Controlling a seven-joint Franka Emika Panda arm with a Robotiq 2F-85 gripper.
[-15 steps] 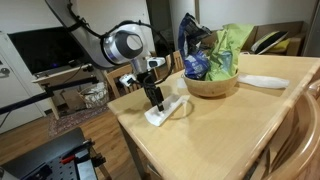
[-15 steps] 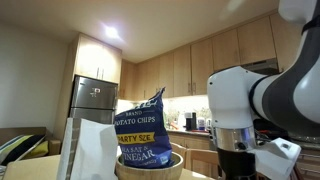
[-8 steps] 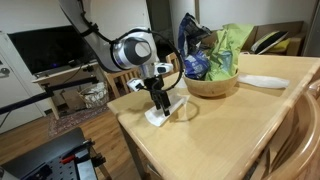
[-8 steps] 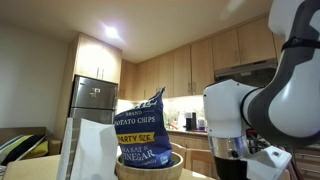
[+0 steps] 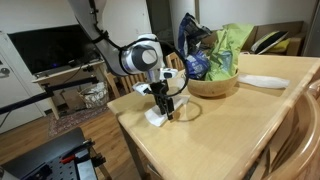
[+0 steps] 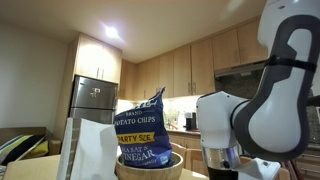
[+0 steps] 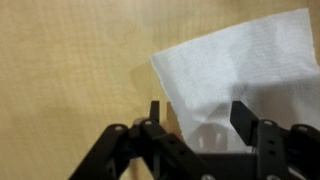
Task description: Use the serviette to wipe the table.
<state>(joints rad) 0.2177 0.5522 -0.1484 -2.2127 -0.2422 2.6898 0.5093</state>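
The serviette [image 7: 240,65] is a white folded paper napkin lying flat on the pale wooden table [image 7: 70,70]. In an exterior view it lies near the table's corner [image 5: 180,106], under the arm's tip. My gripper [image 7: 198,118] points straight down over the serviette's near edge. Its two black fingers [image 7: 243,118] stand apart, one at the serviette's left edge and one on the paper. Nothing is pinched between them. In an exterior view the gripper [image 5: 165,108] sits low on the serviette, its tips at the table top.
A wooden bowl [image 5: 212,84] with a blue chip bag [image 5: 193,45] and a green bag [image 5: 232,45] stands behind the serviette. A long white plate-like item [image 5: 262,81] lies past the bowl. The table edge [image 5: 130,125] is close by. Slatted chairs [image 5: 300,125] stand beside the table.
The arm has shifted a little toward the bowl and lower over the serviette. The serviette lies where it was.
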